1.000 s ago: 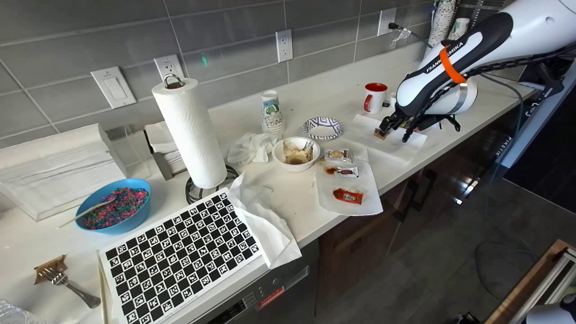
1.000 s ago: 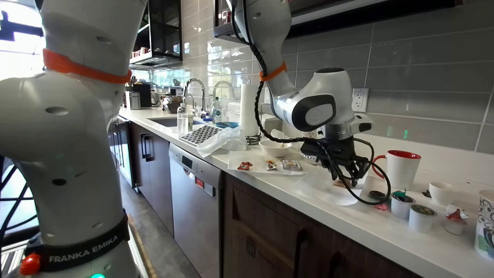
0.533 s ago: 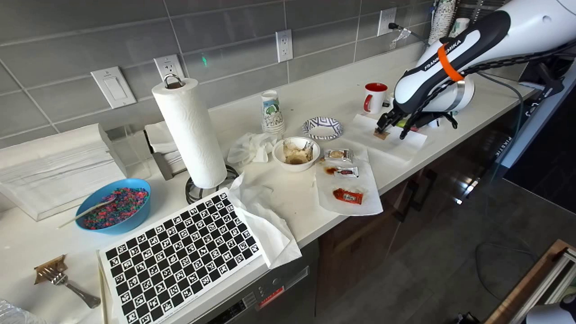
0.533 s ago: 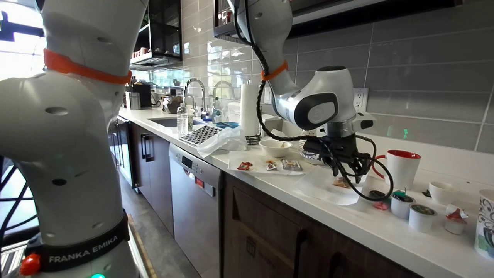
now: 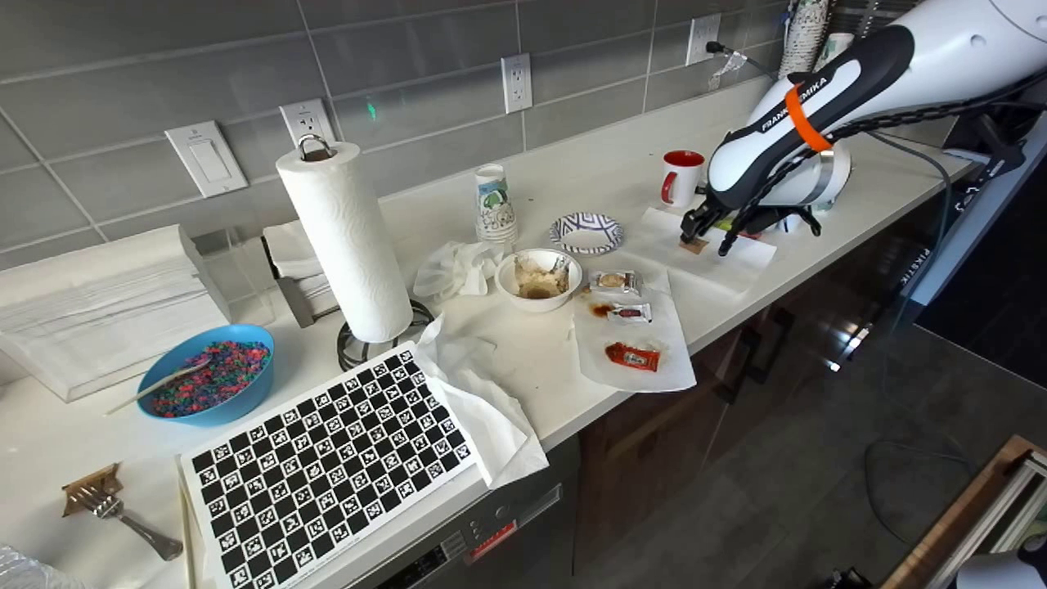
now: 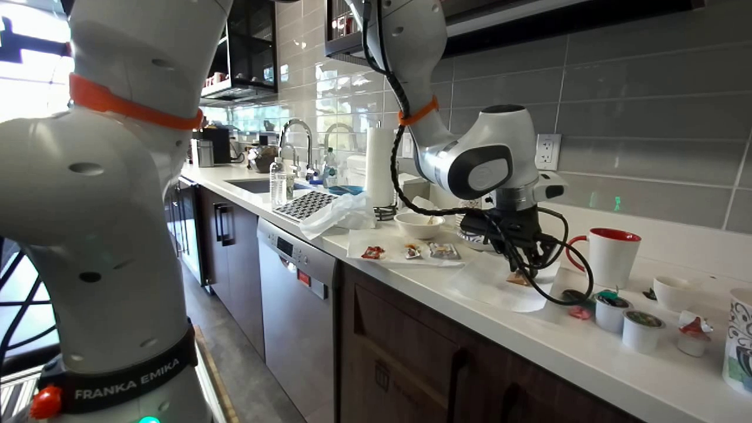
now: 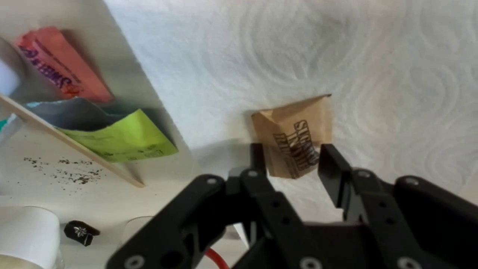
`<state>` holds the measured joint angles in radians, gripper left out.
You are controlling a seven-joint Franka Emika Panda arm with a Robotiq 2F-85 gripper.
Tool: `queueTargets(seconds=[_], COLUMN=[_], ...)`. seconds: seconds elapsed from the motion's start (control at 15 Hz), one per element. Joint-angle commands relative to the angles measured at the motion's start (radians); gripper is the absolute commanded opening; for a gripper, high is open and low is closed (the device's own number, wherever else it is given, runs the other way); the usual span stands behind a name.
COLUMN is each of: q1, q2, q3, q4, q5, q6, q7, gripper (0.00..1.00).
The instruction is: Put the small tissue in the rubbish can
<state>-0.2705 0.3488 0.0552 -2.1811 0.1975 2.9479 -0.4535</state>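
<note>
A brown sugar packet lies on a flat white paper sheet on the counter. My gripper is right above it with the fingers apart, one at each side of the packet's lower part. Whether they touch the packet I cannot tell. In an exterior view the same gripper reaches down over the sheet. Crumpled white tissue sits beside the stacked cups; I cannot tell if this is the small tissue. The rubbish can is out of view.
Close to the sheet stand a red-and-white mug and several coffee pods. A green wrapper, a pink packet and a wooden stick lie along its side. A stained bowl and a patterned plate are nearby.
The arm has shifted slightly, swaying and coming back in an exterior view. Its fingers look a little closer together. The brown packet has stayed in place.
</note>
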Motion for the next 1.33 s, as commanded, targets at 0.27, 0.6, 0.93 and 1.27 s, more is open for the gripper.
queueTargets(seconds=[0.27, 0.6, 0.93, 1.27], q1=[-0.013, -0.009, 0.011, 0.035], q2=[0.03, 0.008, -0.065, -0.111], q3=[0.017, 0.009, 0.0, -0.017], q4=[0.014, -0.002, -0.046, -0.099], q5=[0.014, 0.015, 0.009, 0.0], q6=[0.019, 0.027, 0.035, 0.051], q7=[-0.011, 0.001, 0.023, 0.058], gripper=[0.0, 0.0, 0.0, 0.28])
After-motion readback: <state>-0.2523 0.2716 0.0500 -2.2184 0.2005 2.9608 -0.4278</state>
